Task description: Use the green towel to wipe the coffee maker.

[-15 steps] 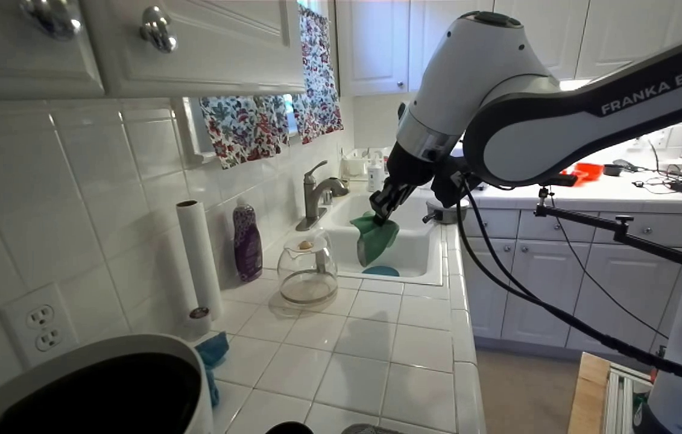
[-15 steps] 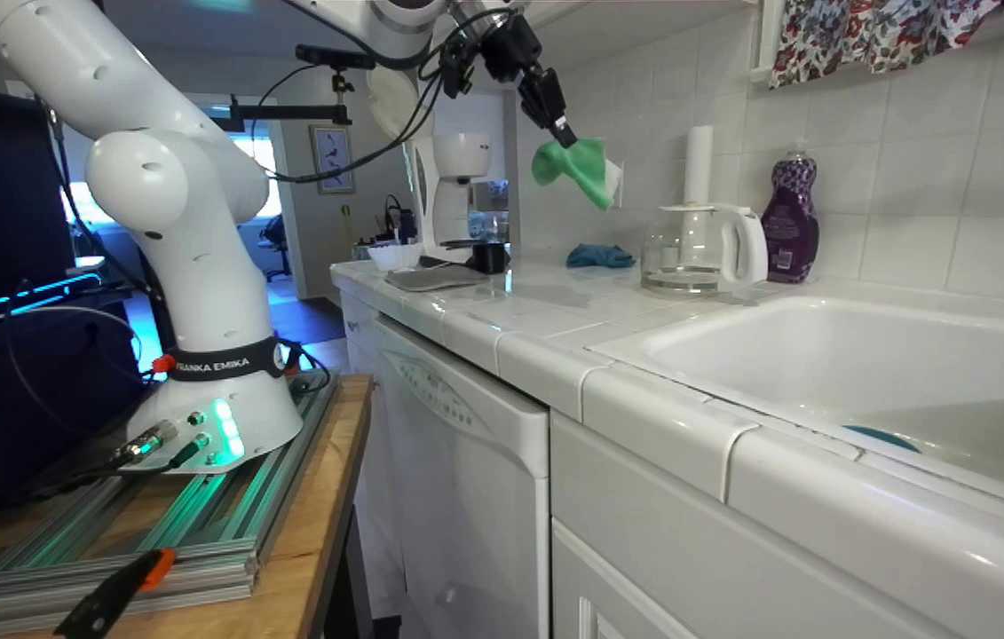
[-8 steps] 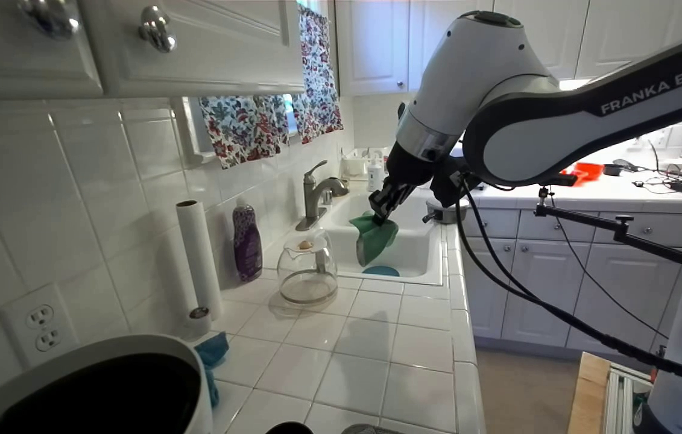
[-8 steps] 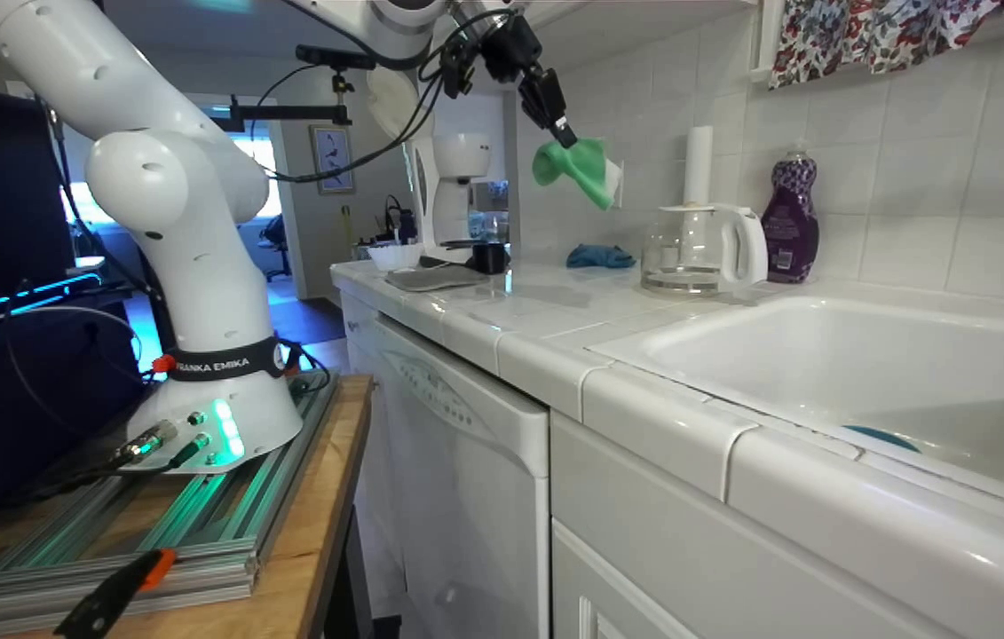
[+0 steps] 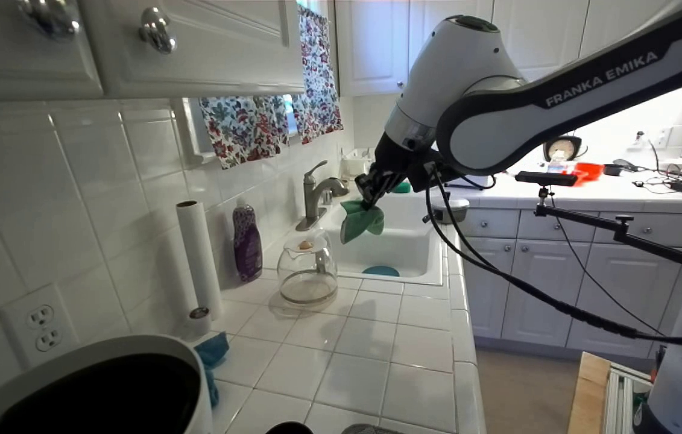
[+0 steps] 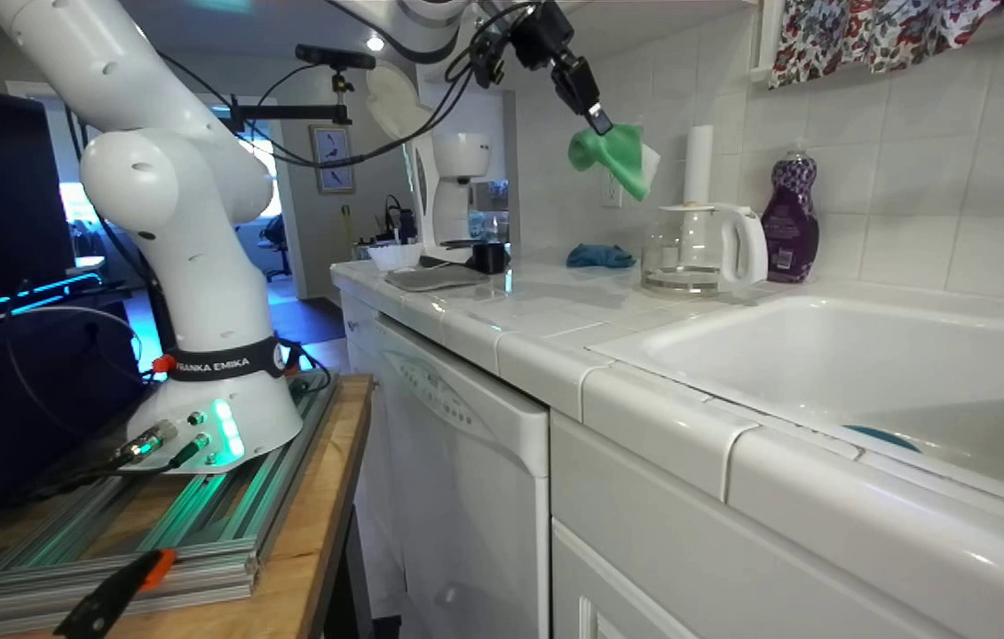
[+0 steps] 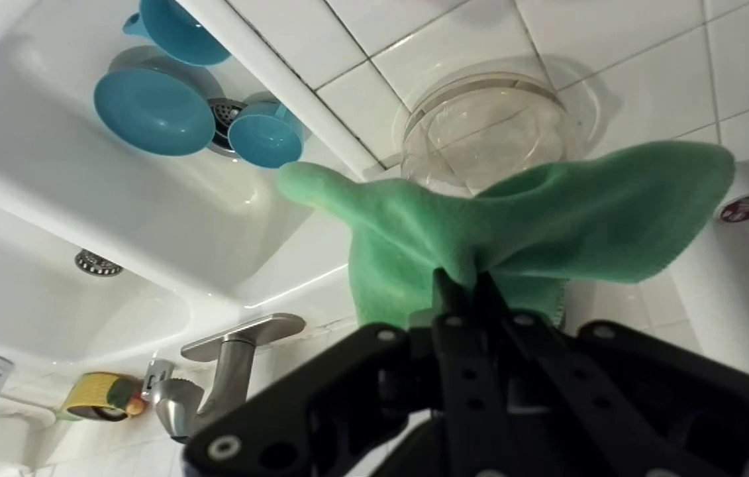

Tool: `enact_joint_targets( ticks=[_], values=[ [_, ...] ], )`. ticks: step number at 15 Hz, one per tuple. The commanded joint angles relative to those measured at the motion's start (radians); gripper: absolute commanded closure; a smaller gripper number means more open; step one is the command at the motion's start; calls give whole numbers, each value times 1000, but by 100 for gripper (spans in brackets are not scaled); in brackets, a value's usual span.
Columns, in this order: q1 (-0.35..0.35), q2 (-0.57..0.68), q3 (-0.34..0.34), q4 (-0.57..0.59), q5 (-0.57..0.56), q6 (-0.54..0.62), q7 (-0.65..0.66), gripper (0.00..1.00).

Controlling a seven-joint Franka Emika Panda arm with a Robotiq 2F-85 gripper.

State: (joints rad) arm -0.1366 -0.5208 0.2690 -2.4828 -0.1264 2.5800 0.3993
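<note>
The green towel [image 5: 360, 223] hangs pinched from my gripper [image 7: 463, 279], whose fingertips close on a fold of it. In the wrist view the towel [image 7: 533, 218] spreads out past both fingers and covers part of the coffee pot. That coffee pot, a clear glass jug [image 5: 307, 278] with a white handle [image 6: 743, 248], stands upright on the tiled counter by the sink. Towel [image 6: 617, 158] and gripper [image 6: 599, 129] are raised above counter height, apart from the glass. The towel hides the near part of the jug [image 7: 490, 126] in the wrist view.
Beside the jug stand a purple bottle [image 5: 248, 244] and a white paper roll [image 5: 199, 259] along the wall. A faucet [image 5: 315, 196] rises behind the sink [image 6: 821, 311], which holds blue dishes [image 7: 154, 111]. A blue cloth [image 6: 599, 256] lies on the counter; a cabinet [image 5: 196, 48] overhangs.
Over the last half second the arm has carried the towel toward the tiled wall and slightly up: leftward in an exterior view, rightward in an exterior view from across. The jug has stayed put.
</note>
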Motion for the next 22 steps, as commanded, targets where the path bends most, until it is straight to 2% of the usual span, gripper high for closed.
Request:
enact_joint_targets(
  ticks=[1,8,11,14,18,22],
  values=[
    [-19,105,-15,100,-9,10,45,99],
    [33,266,-88,253,61,-9,26,99],
    [118,337,-164,327,233,-18,-94,99],
    [154,376,-216,389,363,-30,-181,99],
    [155,406,-262,429,464,-33,-238,99],
    [151,425,-277,437,509,-107,-242,99]
  ],
)
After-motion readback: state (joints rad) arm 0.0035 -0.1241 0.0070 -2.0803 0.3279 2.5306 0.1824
